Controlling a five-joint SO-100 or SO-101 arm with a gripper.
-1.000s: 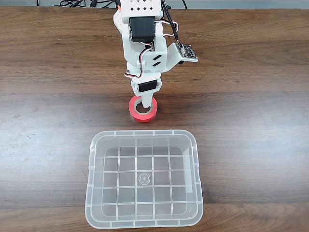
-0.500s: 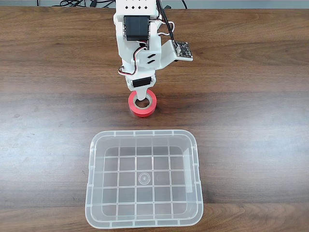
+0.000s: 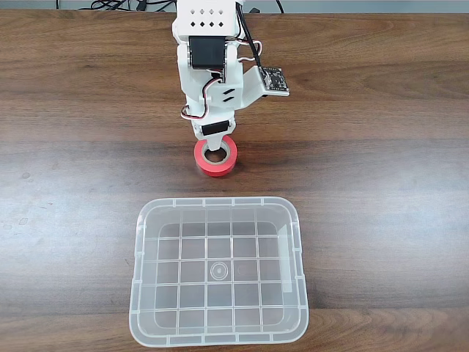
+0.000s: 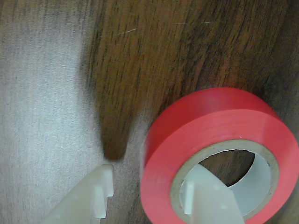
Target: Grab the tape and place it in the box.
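Over the last sec the arm pulled back toward the far edge w/ the gripper (image 3: pixel 215 144) dragging the tape (image 3: pixel 215 158) a bit farther from the box (image 3: pixel 218 336). Wrist view: one finger sits inside the core, the other outside the roll's left wall (image 4: pixel 93 196), jaws parted, not yet clamped. Tape lies flat on the table (image 3: pixel 381 183), just beyond the box's far rim. Squeeze looks next.

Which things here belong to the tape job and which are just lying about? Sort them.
Job:
- tape, flat on the table, one finger of the hand in its core, the other outside
- box, empty, nearer the camera

Lying about:
- black cables at the far edge of the table
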